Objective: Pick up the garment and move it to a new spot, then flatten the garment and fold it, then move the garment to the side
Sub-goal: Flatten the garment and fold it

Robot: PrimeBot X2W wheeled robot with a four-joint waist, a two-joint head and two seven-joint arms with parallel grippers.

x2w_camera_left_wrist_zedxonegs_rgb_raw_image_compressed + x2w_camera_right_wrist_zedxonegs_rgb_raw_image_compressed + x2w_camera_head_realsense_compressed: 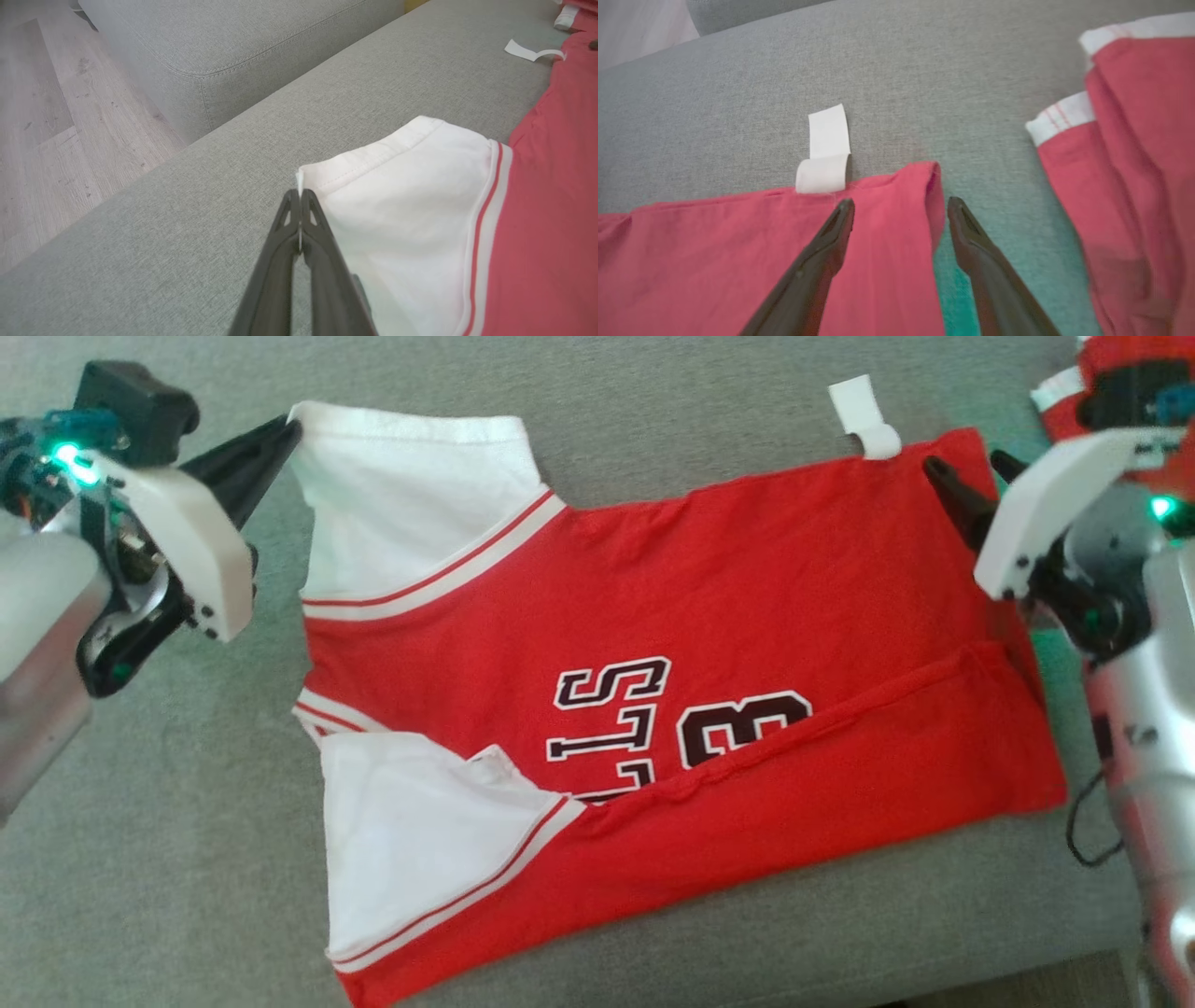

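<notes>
**A:** Head view first. The red jersey with white sleeves and black lettering (653, 616) is lying spread across the grey woven sofa cushion (140, 859). Its near long edge is lying folded over the lettering.

**B:** Left gripper (289, 431)?

**A:** Its fingers are pressing together on the corner of the far white sleeve (411, 495). The right gripper (966, 465) is gaping wide at the far hem corner, gripping nothing.

**B:** Left wrist view?

**A:** The dark fingers are meeting tip to tip, pinching a sliver of sleeve hem. It's a thin bite, so I'm guessing it could slip under a hard pull.

**B:** Right wrist view?

**A:** The fingers are standing fully apart, one over red cloth and one over bare cushion, with the hem corner sitting between them. It's blurry, so I cannot tell whether the tips are touching the fabric. A small white fabric label (826, 149) is sticking out just beside them. A second red garment with white trim (1120, 140) is lying near but apart.

**B:** Advice for the step?

**A:** I'm reading it as taking hold of the far edge for the next fold.
- The right gripper should be moving left along the far edge and closing on it at the white label before either arm lifts, catching every layer.
- Then both arms should be rising together, keeping that edge taut and carrying it toward the near edge.
- They should be steering clear of the other garment.
</notes>
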